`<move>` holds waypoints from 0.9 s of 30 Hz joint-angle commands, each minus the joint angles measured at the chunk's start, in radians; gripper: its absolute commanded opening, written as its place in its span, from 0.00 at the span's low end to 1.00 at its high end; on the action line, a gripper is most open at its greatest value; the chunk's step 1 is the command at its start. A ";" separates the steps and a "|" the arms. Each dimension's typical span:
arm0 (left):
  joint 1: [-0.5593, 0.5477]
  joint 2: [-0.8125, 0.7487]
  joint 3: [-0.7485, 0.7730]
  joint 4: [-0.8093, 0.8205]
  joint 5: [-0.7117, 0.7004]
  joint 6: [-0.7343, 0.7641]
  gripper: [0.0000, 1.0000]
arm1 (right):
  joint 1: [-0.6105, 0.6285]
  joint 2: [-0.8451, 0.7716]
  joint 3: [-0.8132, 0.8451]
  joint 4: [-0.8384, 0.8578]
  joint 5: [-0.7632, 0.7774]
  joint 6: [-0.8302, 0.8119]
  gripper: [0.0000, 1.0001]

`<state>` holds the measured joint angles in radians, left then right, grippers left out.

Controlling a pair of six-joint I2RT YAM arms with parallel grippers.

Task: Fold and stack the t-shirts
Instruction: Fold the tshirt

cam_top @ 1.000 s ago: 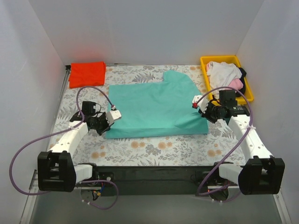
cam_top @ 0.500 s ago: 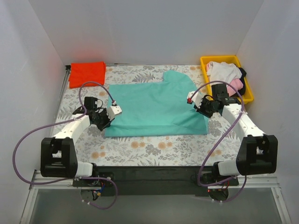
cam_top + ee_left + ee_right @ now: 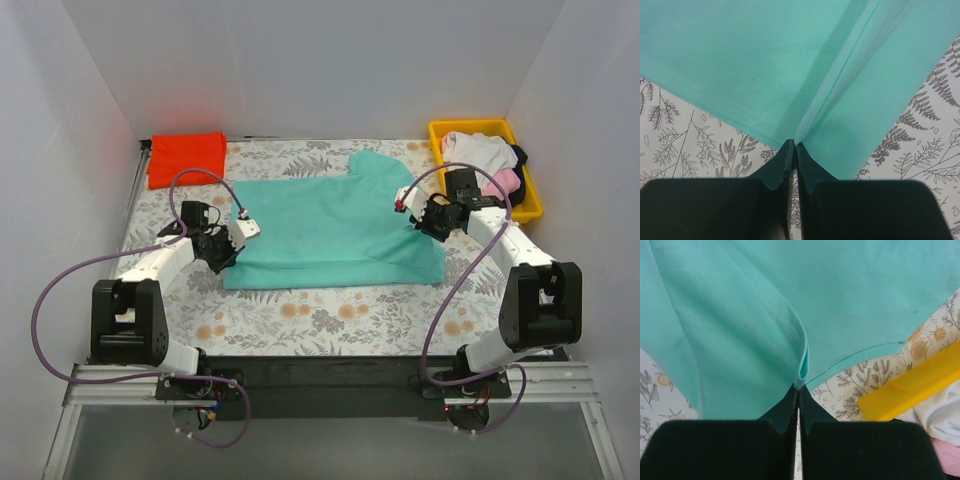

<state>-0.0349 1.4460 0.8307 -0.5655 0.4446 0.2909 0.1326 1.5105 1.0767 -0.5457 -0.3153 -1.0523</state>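
Note:
A teal-green t-shirt (image 3: pixel 335 225) lies spread on the fern-patterned cloth in the middle of the table. My left gripper (image 3: pixel 243 228) is shut on its left edge; the wrist view shows the cloth (image 3: pixel 805 75) pinched into a ridge at the fingertips (image 3: pixel 785 155). My right gripper (image 3: pixel 402 207) is shut on its right edge, with a fold of the shirt (image 3: pixel 765 315) rising from the closed fingertips (image 3: pixel 807 400). A folded red-orange t-shirt (image 3: pixel 186 157) lies at the far left. White, pink and black shirts (image 3: pixel 485 158) lie heaped in the yellow tray.
The yellow plastic tray (image 3: pixel 520 195) stands at the far right; its rim shows in the right wrist view (image 3: pixel 912 387). White walls close in the table on three sides. The fern-patterned cloth (image 3: pixel 330 320) covers the tabletop.
Both grippers have moved away from me, still holding the side edges of the teal-green shirt. The shirt's near part is about as wide as before.

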 commanded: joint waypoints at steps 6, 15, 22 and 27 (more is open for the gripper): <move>0.013 -0.001 0.018 0.042 -0.024 -0.004 0.00 | 0.024 0.056 0.069 0.064 0.013 0.017 0.01; 0.021 0.014 0.019 0.059 -0.034 -0.009 0.00 | 0.033 0.105 0.072 0.107 0.048 0.031 0.01; 0.023 0.030 0.024 0.059 -0.038 -0.009 0.00 | 0.036 0.123 0.086 0.112 0.045 0.037 0.01; 0.029 0.037 0.027 0.061 -0.043 -0.007 0.00 | 0.039 0.145 0.098 0.118 0.048 0.043 0.01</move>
<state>-0.0189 1.4868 0.8314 -0.5194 0.4065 0.2813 0.1661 1.6371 1.1320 -0.4603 -0.2672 -1.0225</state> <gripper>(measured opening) 0.018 0.020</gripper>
